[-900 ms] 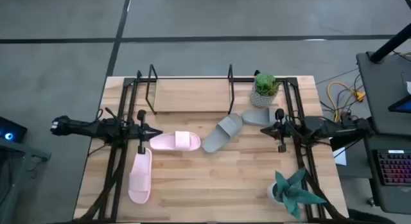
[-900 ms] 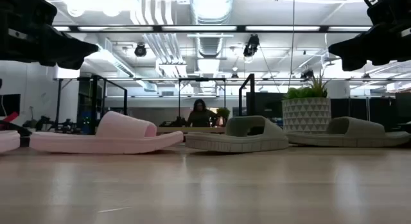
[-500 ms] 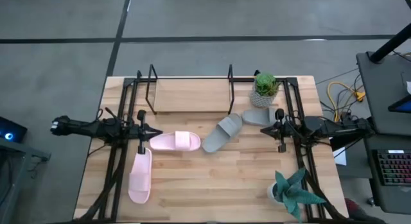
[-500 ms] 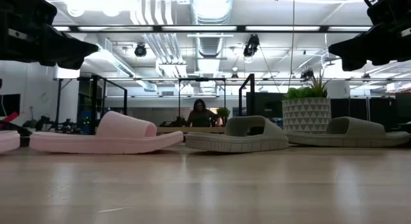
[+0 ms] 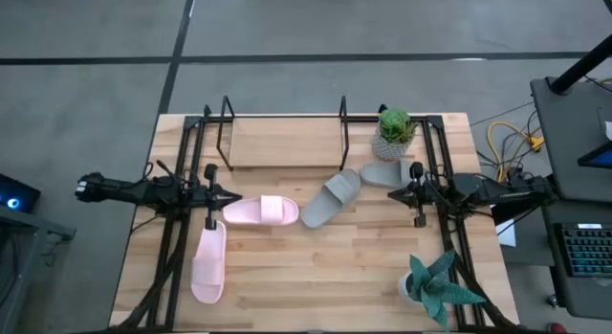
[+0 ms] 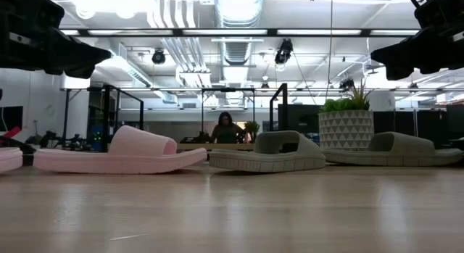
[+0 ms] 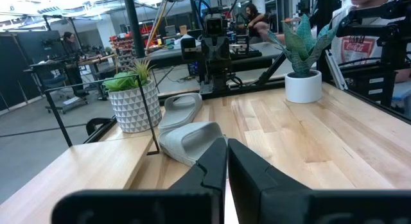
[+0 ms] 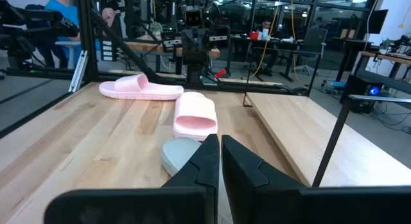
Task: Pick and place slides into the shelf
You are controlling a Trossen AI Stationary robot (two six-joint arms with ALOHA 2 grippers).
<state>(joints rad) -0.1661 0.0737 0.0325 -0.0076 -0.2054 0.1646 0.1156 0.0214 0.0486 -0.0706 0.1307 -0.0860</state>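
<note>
Lying loose on the light wooden worktop (image 5: pixel 316 267) are four open-toe slides, none of them on the low black wire-frame shelf (image 5: pixel 284 135) with its pale wood base, which stands along the far edge. One pale pink slide (image 5: pixel 260 211) rests near the middle, just in front of the left gripper (image 5: pixel 235 199), and the second pale pink slide (image 5: pixel 208 262) lies nearer the front left, apart from the first. A grey slide (image 5: pixel 331 198) sits angled at the centre, its far end close to the shelf's right upright loop, and the other grey slide (image 5: pixel 382 173) lies beside a small green plant in a white faceted pot (image 5: pixel 394 133). The right gripper (image 5: pixel 393 194) hangs at the right side of the worktop, just beside that second grey slide. Both pairs of fingers are pressed fully together and hold nothing. A blue-green leafy plant in a white pot (image 5: pixel 435 286) stands at the front right corner
</note>
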